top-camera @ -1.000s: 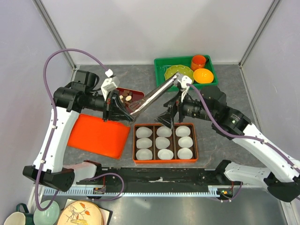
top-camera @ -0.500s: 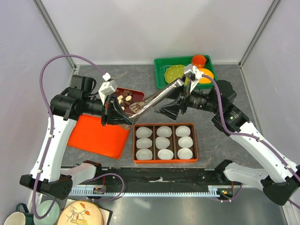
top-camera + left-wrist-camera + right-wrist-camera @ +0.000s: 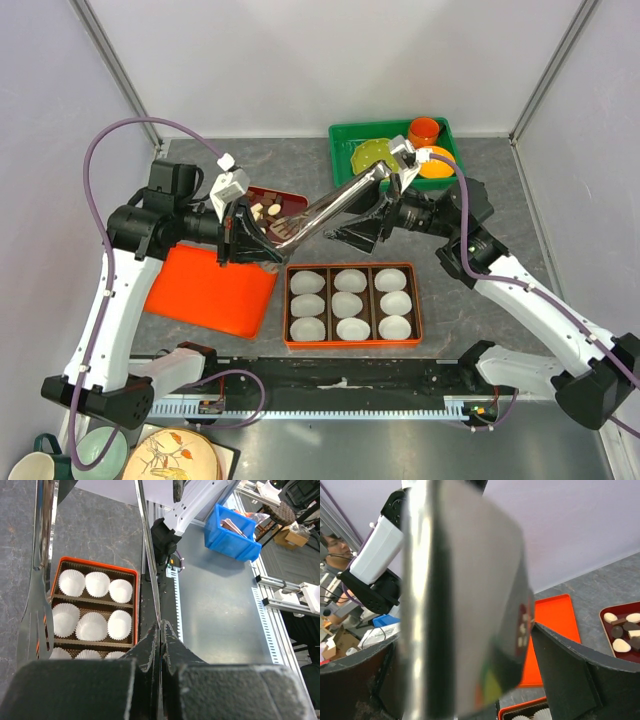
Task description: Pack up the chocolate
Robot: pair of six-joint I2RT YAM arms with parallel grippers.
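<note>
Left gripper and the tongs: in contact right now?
Touching. In the left wrist view the left gripper is shut on one edge-on arm of the tongs, which runs straight into the seam between its fingers.

Left gripper [image 3: 160,630]: fingers pressed together, clamped on one arm of the tongs [image 3: 148,555]. That arm rises edge-on as a thin steel line straight ahead of the fingertips.

Second tongs arm [image 3: 35,595]: well off to the left of the fingers in this view, broad face showing, slotted end towards the camera.

Beneath the gripper, ahead and to the left: an orange-rimmed box [image 3: 100,566] with white paper cups [image 3: 91,626] in rows of three between dark dividers.

Directly under the fingertips: a black rail [image 3: 145,605].

Far ahead to the right: a blue bin [image 3: 231,535].
</note>
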